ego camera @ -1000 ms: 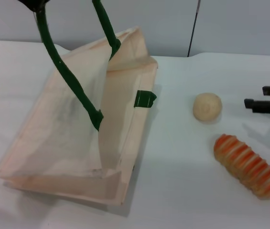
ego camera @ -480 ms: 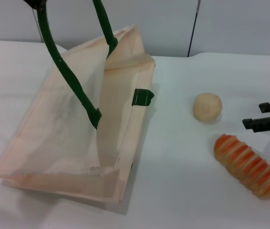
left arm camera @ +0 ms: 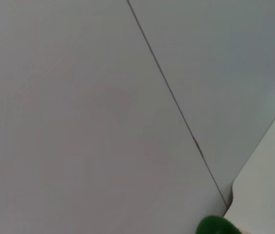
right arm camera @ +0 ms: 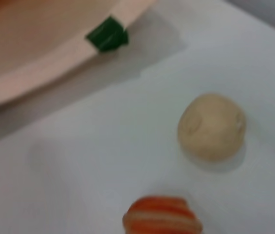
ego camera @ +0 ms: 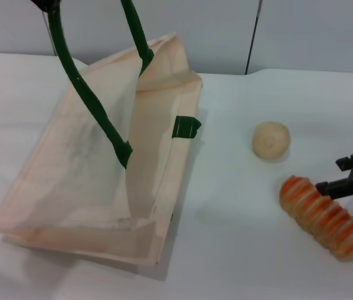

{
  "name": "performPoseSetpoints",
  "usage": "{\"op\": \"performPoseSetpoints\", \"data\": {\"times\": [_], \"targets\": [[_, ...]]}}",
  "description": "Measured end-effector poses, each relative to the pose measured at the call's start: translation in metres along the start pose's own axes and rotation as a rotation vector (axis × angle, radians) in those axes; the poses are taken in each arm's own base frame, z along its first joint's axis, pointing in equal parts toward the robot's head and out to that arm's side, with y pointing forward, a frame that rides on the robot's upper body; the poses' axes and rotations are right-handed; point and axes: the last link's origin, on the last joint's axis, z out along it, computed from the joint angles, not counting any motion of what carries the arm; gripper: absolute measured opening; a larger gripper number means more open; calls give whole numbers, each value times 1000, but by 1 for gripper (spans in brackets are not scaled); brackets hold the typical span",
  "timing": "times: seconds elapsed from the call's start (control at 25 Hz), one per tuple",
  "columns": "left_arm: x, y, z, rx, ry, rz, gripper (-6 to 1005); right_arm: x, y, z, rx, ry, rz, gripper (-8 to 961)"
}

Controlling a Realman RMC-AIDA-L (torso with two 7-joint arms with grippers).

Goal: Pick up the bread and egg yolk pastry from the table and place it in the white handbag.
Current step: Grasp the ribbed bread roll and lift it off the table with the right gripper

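On the white table (ego camera: 238, 250), right of the cream fabric handbag (ego camera: 95, 181) held up by its green handle at the left gripper (ego camera: 46, 5), whose jaws cannot be judged, the right gripper (ego camera: 351, 178) hangs released over the orange-striped ridged bread loaf (ego camera: 326, 217) near the round beige egg yolk pastry (ego camera: 270, 140); it should centre across the loaf's width before clenching.

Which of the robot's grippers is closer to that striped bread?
The right gripper: it sits right over the bread. The left gripper is far across the table, holding up the white handbag by its green handle.
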Motion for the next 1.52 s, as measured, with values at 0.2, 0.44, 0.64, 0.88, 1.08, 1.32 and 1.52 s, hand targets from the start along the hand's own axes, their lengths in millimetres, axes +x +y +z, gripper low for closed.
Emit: {"op": "performPoseSetpoints", "data": {"times": [0.2,0.44,0.64,0.88,1.08,1.32,1.52], "targets": [[0,0,0,1,-1,1,124,-4,7,2,4,29,-19,731],[-1,0,0,1,-4,4,124,-7,15,-5,-12,42,-27,730],[-1,0,0,2,-4,5,123,-8,22,-6,-24,61,-33,729],[-2,-1,0,6,-10,5,123,-1,21,-5,-9,114,-18,728],[-3,-2,0,9,-14,5,123,7,18,-5,14,178,1,728],[-3,-2,0,9,-15,4,123,8,22,-5,-2,194,29,727],[-4,-2,0,9,-17,3,123,7,26,-6,-16,206,32,726]]}}
